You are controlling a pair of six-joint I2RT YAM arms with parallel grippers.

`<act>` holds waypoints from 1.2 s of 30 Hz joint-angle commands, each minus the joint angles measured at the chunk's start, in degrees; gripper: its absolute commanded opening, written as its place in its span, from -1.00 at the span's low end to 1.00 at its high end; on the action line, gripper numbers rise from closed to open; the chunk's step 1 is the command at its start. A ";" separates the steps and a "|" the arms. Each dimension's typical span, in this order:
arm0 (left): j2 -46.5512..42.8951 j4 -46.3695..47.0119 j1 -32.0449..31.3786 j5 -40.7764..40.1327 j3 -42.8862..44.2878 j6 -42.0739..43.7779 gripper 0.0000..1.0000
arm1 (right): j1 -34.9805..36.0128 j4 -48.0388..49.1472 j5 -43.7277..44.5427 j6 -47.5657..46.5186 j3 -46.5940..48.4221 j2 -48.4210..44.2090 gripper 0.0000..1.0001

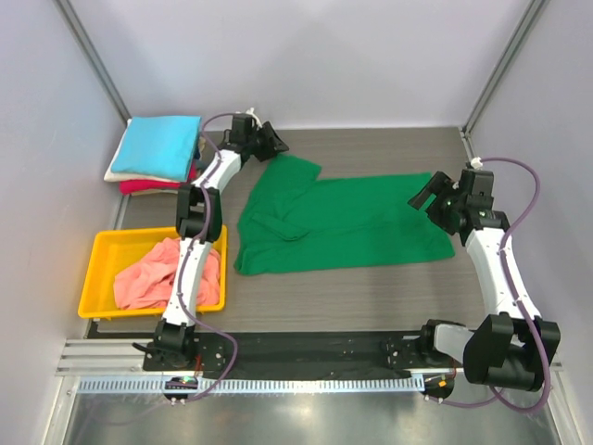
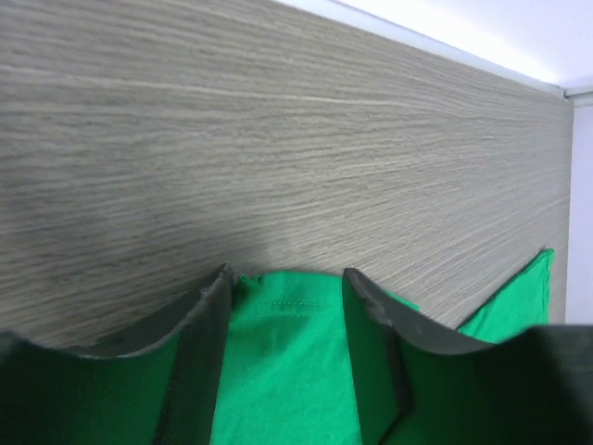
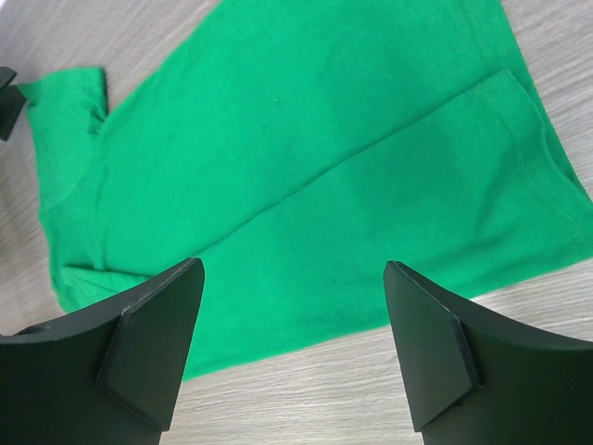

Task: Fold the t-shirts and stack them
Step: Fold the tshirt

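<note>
A bright green t-shirt [image 1: 352, 222] lies spread on the wooden table, partly folded at its left side. My left gripper [image 1: 271, 142] is at its far left sleeve. In the left wrist view the gripper [image 2: 285, 273] is partly open, with green cloth [image 2: 278, 352] lying between the fingers up to their tips. My right gripper [image 1: 422, 197] is wide open and empty over the shirt's right end. In the right wrist view it [image 3: 292, 269] hovers above the green cloth [image 3: 278, 139] and its edge. A salmon-pink shirt [image 1: 167, 273] lies crumpled in the yellow tray.
A stack of folded shirts stands at the back left, with sky-blue [image 1: 162, 146] on top, then cream and red [image 1: 139, 186] beneath. The yellow tray [image 1: 100, 246] sits at the left, beside the left arm. Grey walls close in the back and both sides.
</note>
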 commanded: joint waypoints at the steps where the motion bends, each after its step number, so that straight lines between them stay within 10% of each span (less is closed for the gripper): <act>1: 0.38 -2.28 -0.85 2.15 -0.16 -0.40 -0.05 | 0.27 -0.08 1.32 -0.93 1.63 0.45 0.69; 9: 0.38 -2.45 -0.94 0.49 2.13 -0.22 -1.00 | 0.19 3.16 2.38 -0.85 0.66 6.50 0.69; 24: -19.74 -7.02 -0.85 -4.79 -7.27 3.91 -0.99 | -1.22 2.83 7.21 -3.83 28.59 37.25 0.68; 36: -27.21 -4.74 -0.94 -1.10 -19.04 2.94 -0.99 | -1.84 -3.67 15.47 -9.28 55.23 60.38 0.31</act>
